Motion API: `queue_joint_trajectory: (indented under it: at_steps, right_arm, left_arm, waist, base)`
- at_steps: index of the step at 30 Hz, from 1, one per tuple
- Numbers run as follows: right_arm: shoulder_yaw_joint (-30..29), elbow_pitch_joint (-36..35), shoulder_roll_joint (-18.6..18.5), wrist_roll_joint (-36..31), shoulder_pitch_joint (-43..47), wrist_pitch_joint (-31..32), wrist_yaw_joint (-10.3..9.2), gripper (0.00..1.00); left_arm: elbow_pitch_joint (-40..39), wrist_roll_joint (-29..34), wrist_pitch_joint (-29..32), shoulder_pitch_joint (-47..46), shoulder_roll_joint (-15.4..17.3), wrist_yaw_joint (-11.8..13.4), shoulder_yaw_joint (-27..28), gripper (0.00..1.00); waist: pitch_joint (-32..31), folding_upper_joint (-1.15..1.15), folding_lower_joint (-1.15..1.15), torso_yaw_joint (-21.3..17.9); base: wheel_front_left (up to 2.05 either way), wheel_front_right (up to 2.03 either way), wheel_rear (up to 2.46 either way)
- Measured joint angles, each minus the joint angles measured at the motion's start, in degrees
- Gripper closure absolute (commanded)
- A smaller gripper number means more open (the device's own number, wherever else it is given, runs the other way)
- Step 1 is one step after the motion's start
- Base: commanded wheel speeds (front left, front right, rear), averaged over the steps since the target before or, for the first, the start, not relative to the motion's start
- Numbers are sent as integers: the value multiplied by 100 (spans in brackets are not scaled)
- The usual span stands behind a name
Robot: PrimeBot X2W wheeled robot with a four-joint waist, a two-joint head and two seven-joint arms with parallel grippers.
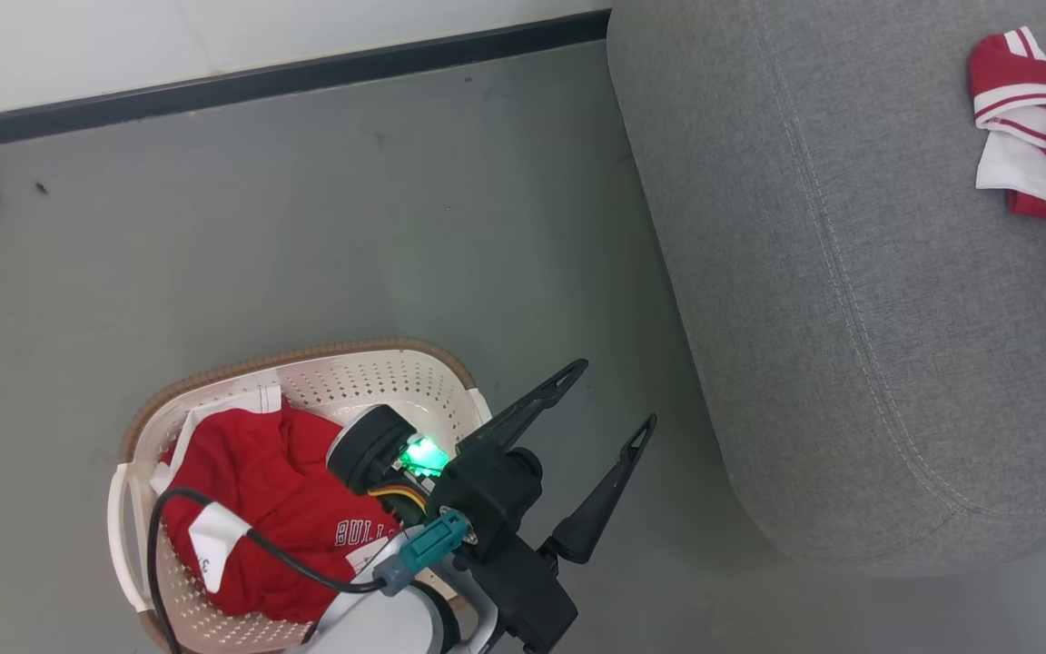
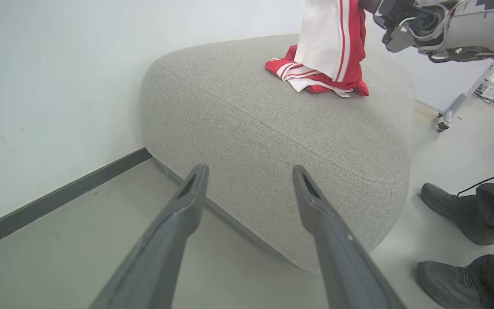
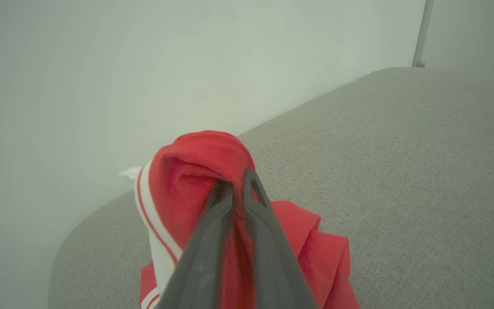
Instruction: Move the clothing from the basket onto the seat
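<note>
Right pincer (image 3: 235, 187) is clamped on a red-and-white garment (image 3: 195, 163), hung over the seat (image 3: 401, 150) with its hem piled on it. It is best lowered before release, so nothing slides off. The left pincer (image 1: 614, 392) is held wide beside the seat. A jersey (image 1: 269, 481) lettered "BULL" lies in the basket (image 1: 378, 350) near the seat.
</note>
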Motion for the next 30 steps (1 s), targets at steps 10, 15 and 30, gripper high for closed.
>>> queue_joint_trajectory:
  at_steps: [10, 15, 30]
  right_arm:
    - [62, 189, 30, -122, 53, 0, 101, 0]
    - [182, 188, 240, -180, 414, 0, 165, 0]
    - [554, -413, 916, -538, 1867, 0, 359, 0]
  left_arm:
    - [277, -11, -175, -34, -129, -45, -12, 0]
    - [419, -62, -312, -21, -155, -12, 94, 0]
    - [802, -247, -697, 518, -153, 277, 405, 0]
  waist:
    - [-212, -1, 0, 71]
    - [-398, -1, 0, 123]
    - [-1240, -1, -1, 346]
  base:
    - [0, 0, 0]
    - [0, 0, 0]
    - [0, 0, 0]
